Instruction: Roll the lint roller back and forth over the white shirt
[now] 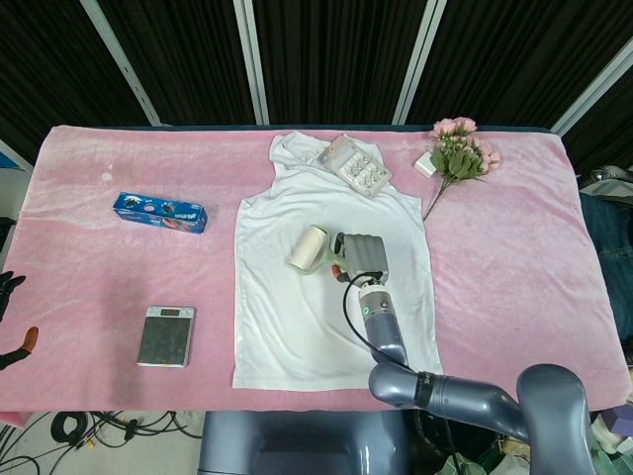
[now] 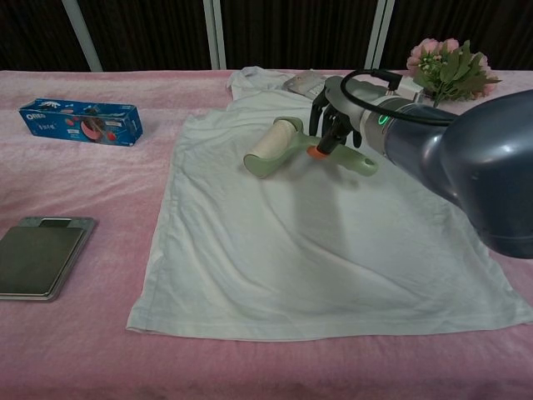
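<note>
Rolling under way, by the look of it. Right robot hand (image 2: 335, 133) clamped on lint roller (image 2: 275, 147) handle, its drum resting on white shirt (image 2: 316, 250), upper chest. Lower shirt apparently left to cover. Left robot hand (image 1: 8, 289) at worktop edge, grip unclear.
</note>
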